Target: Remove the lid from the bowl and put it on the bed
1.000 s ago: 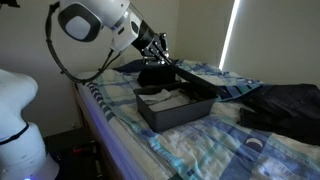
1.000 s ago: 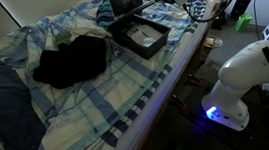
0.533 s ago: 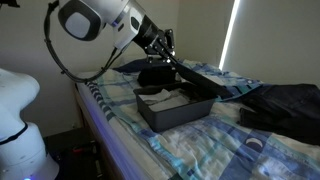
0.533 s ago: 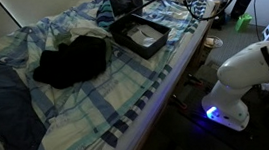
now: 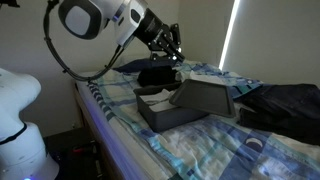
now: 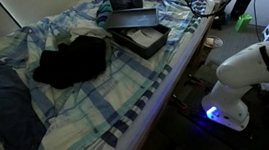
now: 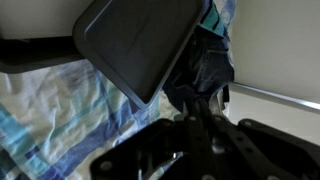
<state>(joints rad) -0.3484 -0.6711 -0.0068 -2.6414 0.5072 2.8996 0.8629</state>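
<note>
In an exterior view, the gripper (image 5: pixel 172 48) hangs in the air above the far side of the bowl (image 5: pixel 160 112) (really a dark, rectangular tub). The bowl sits on the plaid bed (image 5: pixel 200 152), near the long edge where the white robot base (image 5: pixel 15 110) stands. The grey lid (image 5: pixel 207 98) stands tilted, its lower edge at the bowl's far rim, below the gripper and held by it. At this size I cannot tell how far the fingers are spread. A dark blue garment (image 5: pixel 285 108) lies further along the cover.

In an exterior view, the lid (image 6: pixel 132 20) is held across the far part of the bowl (image 6: pixel 146 42), close to the bed's (image 6: pixel 127 101) long edge. A black garment (image 6: pixel 73 59) lies mid-bed, apart from the bowl.

In the wrist view, the lid (image 7: pixel 140 45) fills the upper part, one rounded corner pointing down. The blurred gripper (image 7: pixel 200 135) sits at the bottom, and the lid is clamped in it.
</note>
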